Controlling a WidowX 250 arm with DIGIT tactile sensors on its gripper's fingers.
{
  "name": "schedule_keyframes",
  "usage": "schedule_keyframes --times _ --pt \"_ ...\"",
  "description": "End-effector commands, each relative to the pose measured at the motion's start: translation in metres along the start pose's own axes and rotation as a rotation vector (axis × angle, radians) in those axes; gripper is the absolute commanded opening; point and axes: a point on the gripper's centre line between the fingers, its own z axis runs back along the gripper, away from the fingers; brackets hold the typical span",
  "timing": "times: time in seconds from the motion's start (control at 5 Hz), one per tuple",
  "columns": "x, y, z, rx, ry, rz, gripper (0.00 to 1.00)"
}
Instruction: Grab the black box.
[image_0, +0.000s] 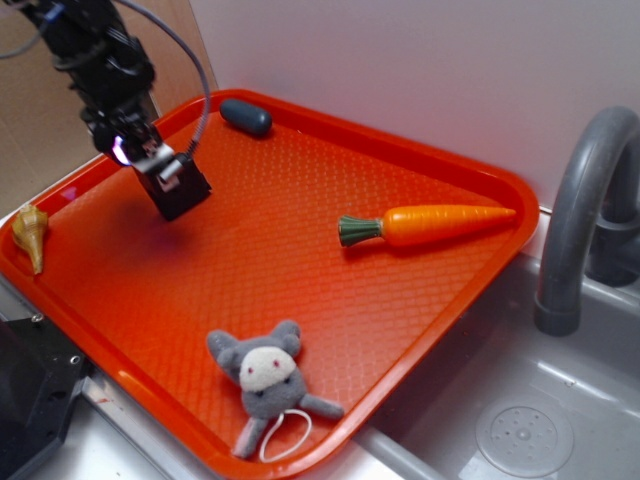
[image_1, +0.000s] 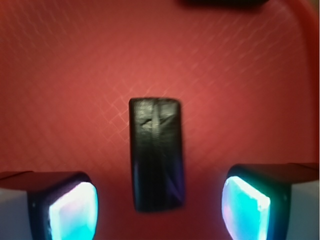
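Tool (image_1: 160, 207): spread wide, glowing pads (image_1: 75, 212) either side of the black box, not touching it.
Black box (image_1: 156, 152): on the orange tray (image_0: 300, 260), far left, under the tool.
Elsewhere on tray: carrot (image_0: 440, 224) right, plush toy (image_0: 268, 375) near, blue-grey capsule (image_0: 246, 116) far, shell (image_0: 30, 236) left.

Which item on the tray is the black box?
Start at the orange tray beside the sink, then go to its far left part, under the gripper. The black box lies between the open fingers: a flat-faced matte slab, unlike the rounded blue-grey capsule.
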Motion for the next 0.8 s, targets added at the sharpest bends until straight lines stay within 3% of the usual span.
schedule_keyframes --times 0.0,0.2,0.4,0.6 --pt "0.022 0.008 -0.010 0.018 -0.026 -0.002 0.00" --pt "0.027 0.015 -0.024 0.037 0.002 -0.012 0.00" --pt "0.028 0.012 -0.010 0.032 -0.007 -0.022 0.00" --pt "0.021 -0.010 0.042 -0.040 -0.074 -0.016 0.00"
